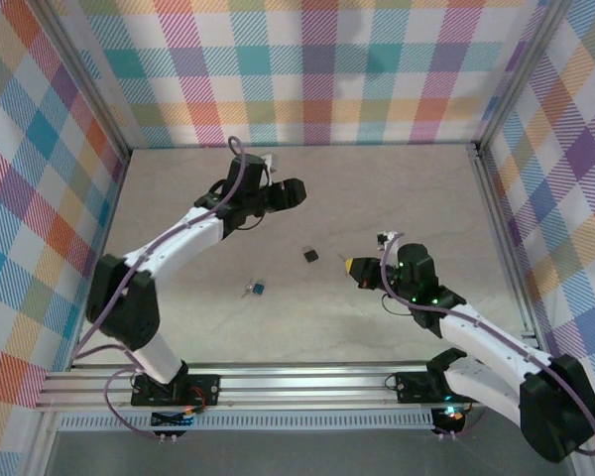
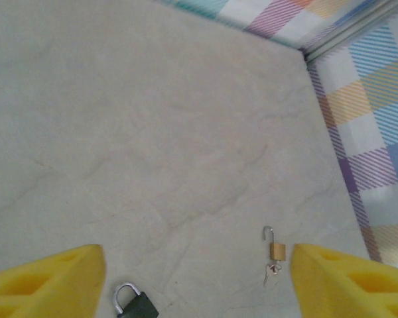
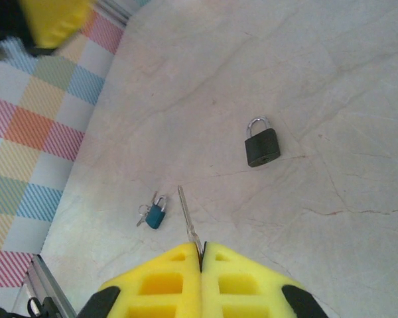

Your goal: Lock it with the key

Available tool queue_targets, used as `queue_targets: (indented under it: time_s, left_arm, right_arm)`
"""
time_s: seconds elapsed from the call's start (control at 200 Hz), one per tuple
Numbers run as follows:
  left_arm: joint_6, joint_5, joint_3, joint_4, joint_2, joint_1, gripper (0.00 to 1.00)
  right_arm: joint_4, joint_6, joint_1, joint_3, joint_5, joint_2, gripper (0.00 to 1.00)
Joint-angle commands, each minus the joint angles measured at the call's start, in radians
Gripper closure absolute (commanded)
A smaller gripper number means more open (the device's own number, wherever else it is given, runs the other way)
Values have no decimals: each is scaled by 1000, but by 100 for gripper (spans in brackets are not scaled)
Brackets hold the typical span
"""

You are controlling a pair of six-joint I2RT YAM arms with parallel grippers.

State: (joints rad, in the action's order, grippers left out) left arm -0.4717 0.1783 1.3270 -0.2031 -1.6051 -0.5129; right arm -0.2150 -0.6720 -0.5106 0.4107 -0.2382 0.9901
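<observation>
The lock (image 3: 262,147), a small black padlock with a silver shackle, lies flat on the pale table (image 1: 228,327); from above it is mid-table (image 1: 310,255). My right gripper (image 3: 201,248) is shut on the key (image 3: 188,215), whose thin silver blade sticks out ahead of the yellow pads while its head is hidden between them. It hovers right of the lock (image 1: 355,266). My left gripper (image 2: 198,285) is open and holds nothing, raised behind the lock (image 1: 290,193). The lock (image 2: 136,306) lies below, close to its left finger (image 2: 50,281).
A small teal padlock with keys on a ring (image 3: 154,215) lies left of the black one (image 1: 258,289). A tiny brass padlock with an open shackle and keys (image 2: 276,250) lies near the left gripper's right finger (image 2: 348,281). Plaid walls enclose the table.
</observation>
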Motion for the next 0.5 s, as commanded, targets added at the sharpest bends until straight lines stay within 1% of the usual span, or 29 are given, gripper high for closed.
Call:
queue_targets:
  time_s: [0.0,0.025,0.04,0.055,0.23,0.315,0.415,0.495]
  left_arm:
    - [92,-83,35,-160,78,-34,19]
    - [98,-91,41,-173,94,-38,12]
    - [102,-96,44,-181,102,-40,2]
    - [105,-100,48,-188,111,-43,0]
    - [134,-136,36,-232,218,-53,0]
    - [170,-178,20,-258,274,-53,0]
    - [211,-258,-45,-240,367,-53,0]
    - [238,-316,-145,-182,445,-53,0]
  right_arm:
    - [3,-6,0,60,9,56,100]
    - [4,-7,0,71,5,72,100]
    - [5,-7,0,77,3,81,100]
    - [7,-7,0,84,1,90,100]
    - [40,10,0,154,3,174,100]
    - [50,17,0,174,19,200,100]
    - [61,22,0,199,39,237,100]
    - [63,19,0,221,44,277,100]
